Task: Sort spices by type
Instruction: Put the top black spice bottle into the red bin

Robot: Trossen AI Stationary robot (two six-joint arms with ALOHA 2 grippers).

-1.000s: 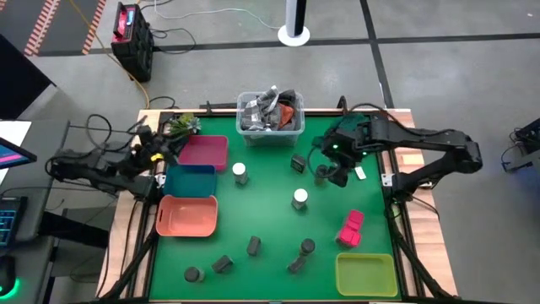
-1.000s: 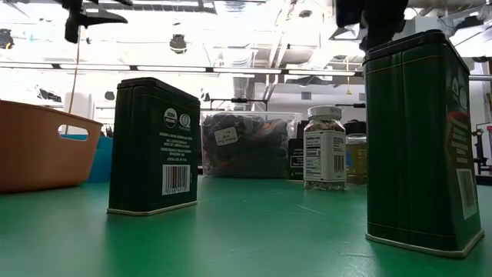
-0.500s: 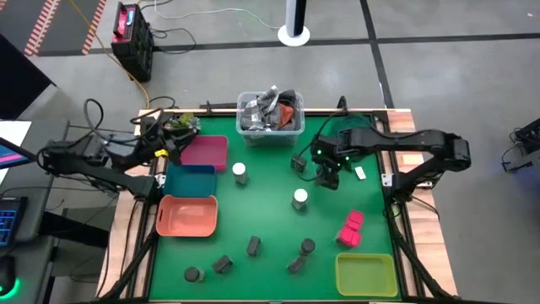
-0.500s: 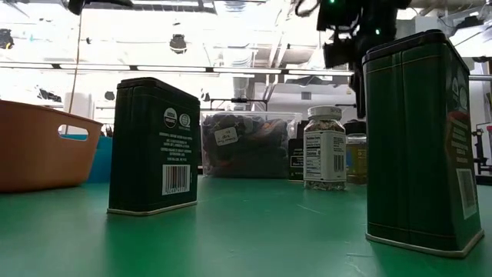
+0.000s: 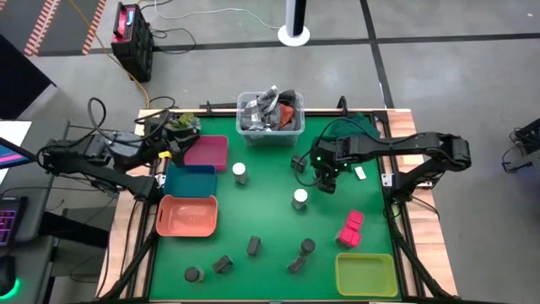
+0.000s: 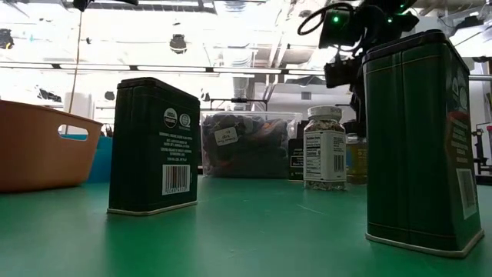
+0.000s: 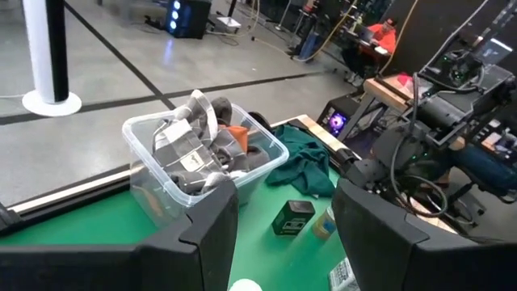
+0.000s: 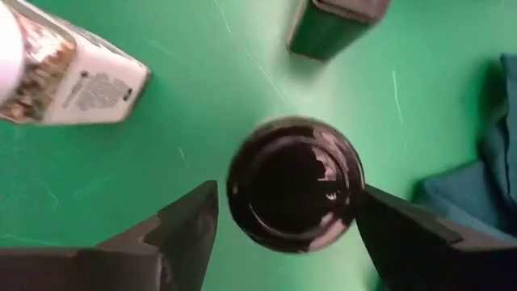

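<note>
Dark jar (image 8: 295, 184): upright, lid up, directly beneath right gripper (image 8: 287, 218); fingers spread wide either side, nothing held. Left gripper (image 7: 283, 234): open, empty, well apart near trays.

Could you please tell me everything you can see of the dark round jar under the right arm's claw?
The dark round jar stands upright on the green table, its glossy black lid facing the wrist camera. The right claw is open, one finger on either side, apparently not yet touching. A dark boxy tin stands nearby, apart from it.
</note>
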